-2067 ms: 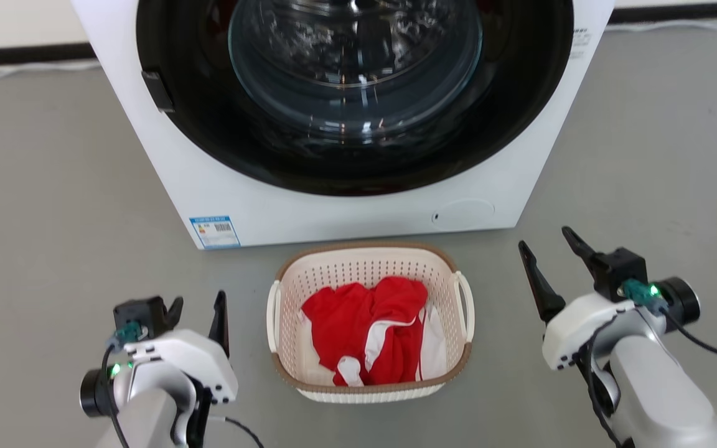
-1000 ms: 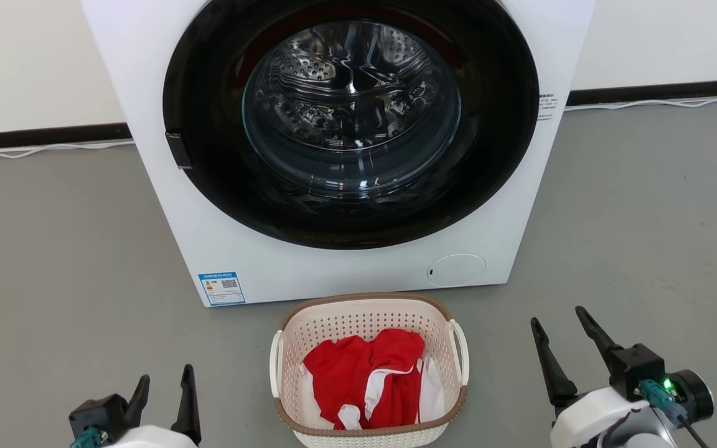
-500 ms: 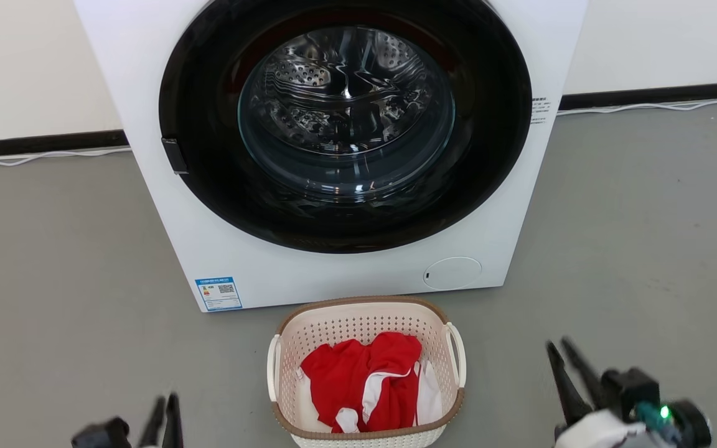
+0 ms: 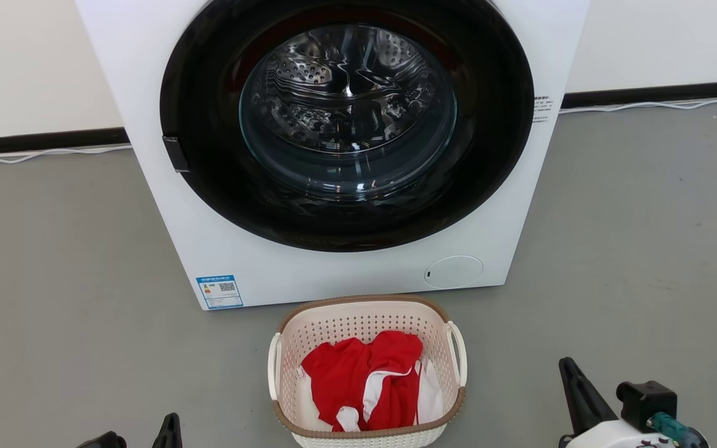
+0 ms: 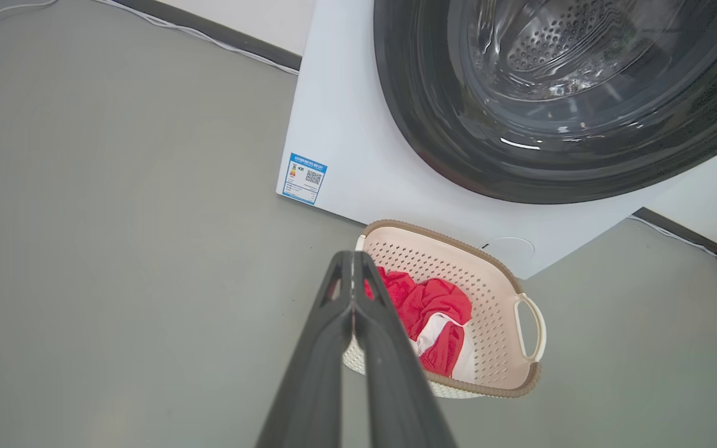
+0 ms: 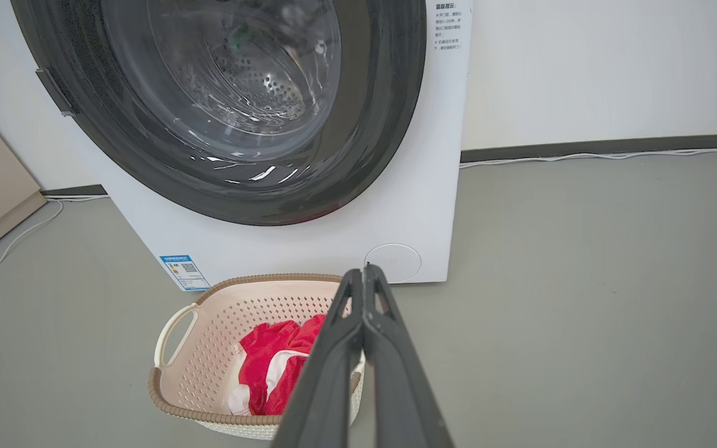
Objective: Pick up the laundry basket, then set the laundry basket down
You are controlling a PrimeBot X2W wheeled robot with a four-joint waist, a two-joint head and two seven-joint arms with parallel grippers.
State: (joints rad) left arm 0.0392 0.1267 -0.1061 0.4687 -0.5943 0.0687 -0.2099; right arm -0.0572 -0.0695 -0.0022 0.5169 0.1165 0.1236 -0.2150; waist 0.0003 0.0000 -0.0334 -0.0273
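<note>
Two loop handles (image 4: 273, 367), at 9 and 3 o'clock on the small cream-white perforated plastic laundry basket (image 4: 365, 323) on the grey floor (image 4: 53, 280), face your left gripper (image 5: 352, 258) and right gripper (image 6: 363, 270), both pressed together, empty, about equally near.

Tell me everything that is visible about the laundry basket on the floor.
The laundry basket is small and rounded-rectangular, of cream-white plastic pierced with small holes. A brown woven-look band runs around its rim, and a white loop handle sits on each of two opposite sides. It stands upright on the grey floor, close before the white washing machine; whether they touch I cannot tell. Crumpled red and white clothing lies inside. The left claw and the right claw, both shut, do not touch it.
</note>
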